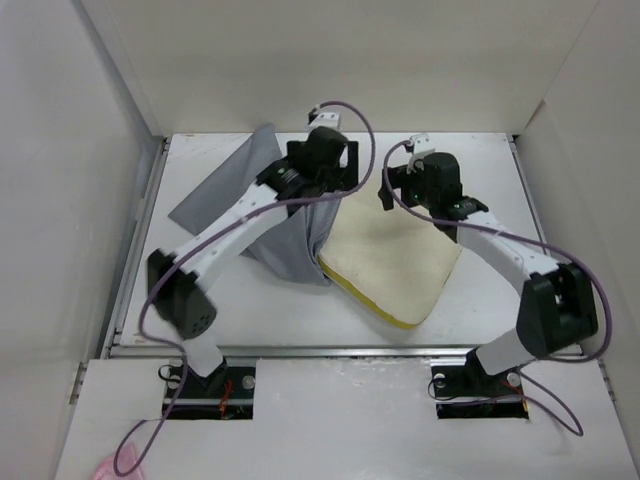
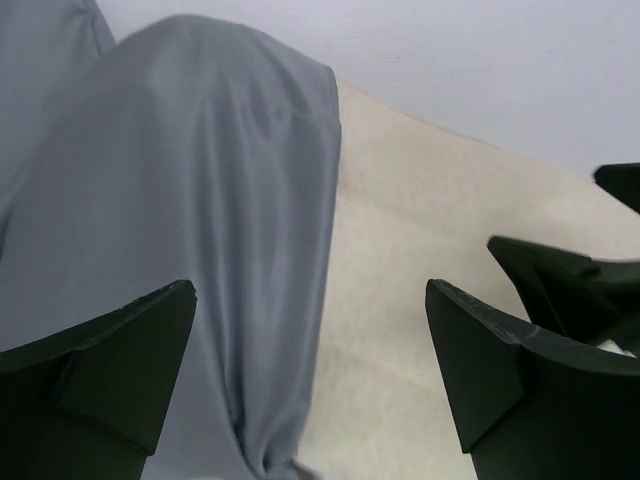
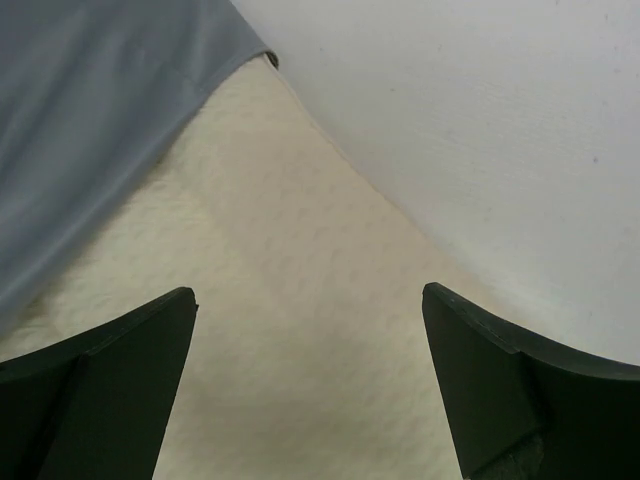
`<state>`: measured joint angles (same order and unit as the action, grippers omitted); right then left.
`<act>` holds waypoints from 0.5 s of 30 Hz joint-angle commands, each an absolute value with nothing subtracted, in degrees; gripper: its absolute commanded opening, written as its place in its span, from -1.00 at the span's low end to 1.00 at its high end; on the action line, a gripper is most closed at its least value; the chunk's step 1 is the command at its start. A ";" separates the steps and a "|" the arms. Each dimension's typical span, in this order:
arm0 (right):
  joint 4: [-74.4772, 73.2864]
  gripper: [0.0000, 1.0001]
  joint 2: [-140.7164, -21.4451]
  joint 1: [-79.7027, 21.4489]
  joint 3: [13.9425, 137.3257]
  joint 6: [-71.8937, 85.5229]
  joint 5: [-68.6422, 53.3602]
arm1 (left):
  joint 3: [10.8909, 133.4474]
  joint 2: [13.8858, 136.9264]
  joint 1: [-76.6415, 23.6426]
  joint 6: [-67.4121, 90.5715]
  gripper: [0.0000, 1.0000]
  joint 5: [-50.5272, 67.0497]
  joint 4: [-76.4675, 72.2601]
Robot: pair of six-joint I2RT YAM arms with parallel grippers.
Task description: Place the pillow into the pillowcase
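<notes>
Left tool (image 2: 310, 290), jaws spread, hovers over pillowcase (image 2: 200, 200) and pillow (image 2: 400, 250).

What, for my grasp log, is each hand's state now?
Left hand: open, above the thin wrinkled grey fabric pillowcase.
Right hand: open, above the thick cream foam pillow.

The pillowcase (image 1: 285, 250) hides the left edge of the pillow (image 1: 390, 260).

The black two-finger left gripper (image 2: 310, 300) gapes wide, its white arm reaching toward one o'clock; the right gripper (image 3: 310, 300) likewise, toward eleven.
</notes>
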<state>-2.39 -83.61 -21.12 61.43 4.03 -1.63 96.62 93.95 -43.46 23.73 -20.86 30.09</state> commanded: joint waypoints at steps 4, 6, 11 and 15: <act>-1.05 0.97 -97.89 -15.92 71.80 -8.17 -15.97 | 122.04 120.70 -42.10 5.47 1.00 -21.45 40.59; -1.05 0.94 -101.15 -13.89 74.79 -8.70 -20.46 | 130.38 125.66 -40.70 4.66 1.00 -22.06 44.37; -4.99 0.91 -108.97 -12.84 81.02 -9.84 -24.35 | 131.40 131.40 -38.77 2.72 1.00 -22.06 45.70; -8.25 0.91 -112.93 -12.83 85.42 -9.84 -31.08 | 127.27 132.18 -37.01 3.25 0.07 -20.21 43.07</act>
<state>-6.57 -112.38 -12.45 80.79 -7.90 -22.61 127.98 134.96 -38.39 5.37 -19.75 42.52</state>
